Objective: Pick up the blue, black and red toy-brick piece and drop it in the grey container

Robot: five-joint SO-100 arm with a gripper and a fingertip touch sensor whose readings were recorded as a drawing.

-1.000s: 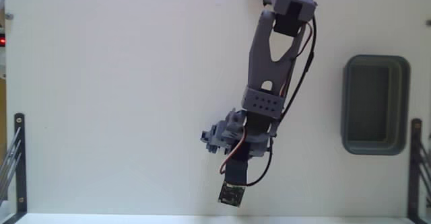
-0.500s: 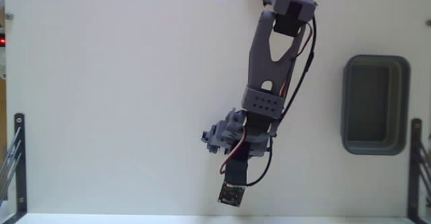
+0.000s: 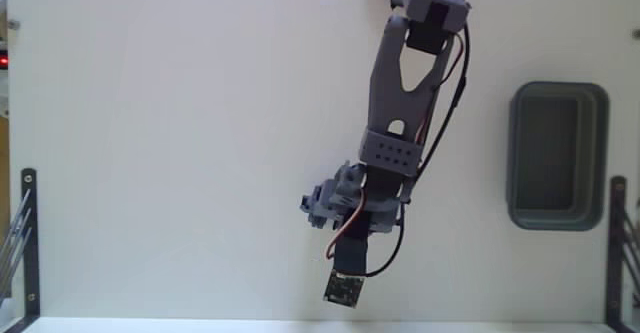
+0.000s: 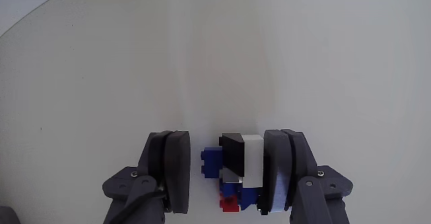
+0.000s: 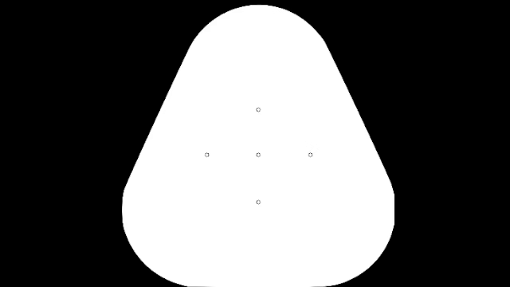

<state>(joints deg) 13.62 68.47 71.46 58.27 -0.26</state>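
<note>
White table (image 3: 180,153) filling the fixed view, grey arm (image 3: 400,113) stretched down the middle, grey container (image 3: 557,156) off at the right edge, well apart. In the wrist view, gripper (image 4: 227,173) partly open around the toy-brick piece (image 4: 232,170): touching the right-hand finger, small gap on the left, so not clamped.

Sensor picture: a sensor's own picture, not a view of the scene
Things of the scene: none can be told from it
Places: none can be told from it
</note>
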